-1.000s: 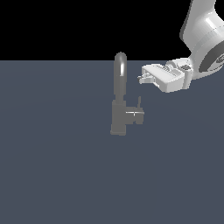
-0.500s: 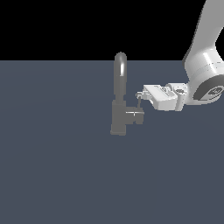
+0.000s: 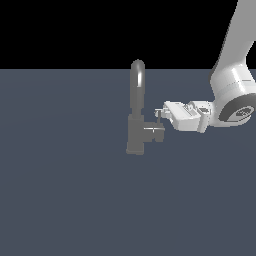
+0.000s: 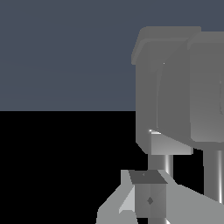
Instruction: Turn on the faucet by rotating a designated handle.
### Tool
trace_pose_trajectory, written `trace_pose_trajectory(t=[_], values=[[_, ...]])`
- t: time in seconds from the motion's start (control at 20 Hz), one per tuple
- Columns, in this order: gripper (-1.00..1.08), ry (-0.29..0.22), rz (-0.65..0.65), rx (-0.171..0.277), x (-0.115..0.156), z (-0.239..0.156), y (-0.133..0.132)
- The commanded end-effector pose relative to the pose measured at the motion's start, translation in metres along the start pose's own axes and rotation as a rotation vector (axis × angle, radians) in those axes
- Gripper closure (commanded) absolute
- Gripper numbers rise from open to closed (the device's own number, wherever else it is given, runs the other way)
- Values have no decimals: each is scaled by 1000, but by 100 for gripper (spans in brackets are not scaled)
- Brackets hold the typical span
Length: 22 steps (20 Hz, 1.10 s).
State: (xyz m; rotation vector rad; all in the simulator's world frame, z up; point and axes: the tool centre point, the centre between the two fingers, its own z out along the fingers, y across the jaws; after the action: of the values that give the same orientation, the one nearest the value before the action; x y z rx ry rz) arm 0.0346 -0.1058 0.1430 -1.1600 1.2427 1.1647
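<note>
The dull-grey faucet (image 3: 136,135) stands upright in the exterior view, with its tall arched spout (image 3: 138,82), square body and a side stub (image 3: 155,133) toward the exterior view's right. The handle (image 3: 159,122) is a thin short rod rising from the stub. My gripper (image 3: 159,113) reaches in from the exterior view's right, its fingertips at the top of the rod, touching or almost touching it. The fingers look pressed together, holding nothing. In the wrist view the faucet (image 4: 170,87) fills only the right part of the frame close ahead, just past the fingertips (image 4: 148,199).
The faucet stands on a flat dark blue-grey surface (image 3: 65,190). My white arm (image 3: 232,85) comes down from the exterior view's upper right. Nothing else shows.
My gripper has moved down and toward the exterior view's left, from beside the upper spout to the top of the handle rod. The faucet and handle look unmoved.
</note>
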Motion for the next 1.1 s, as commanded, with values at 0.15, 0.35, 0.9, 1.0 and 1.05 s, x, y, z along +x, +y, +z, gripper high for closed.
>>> trace_pose_trajectory(t=[0.15,0.35,0.9,1.0,1.05], values=[[108,0,0,0,-2,0,10],[108,0,0,0,-5,0,21],[108,-1,0,0,-12,1,49],[108,5,-12,5,-12,0,45],[108,4,-11,5,-10,1,49]])
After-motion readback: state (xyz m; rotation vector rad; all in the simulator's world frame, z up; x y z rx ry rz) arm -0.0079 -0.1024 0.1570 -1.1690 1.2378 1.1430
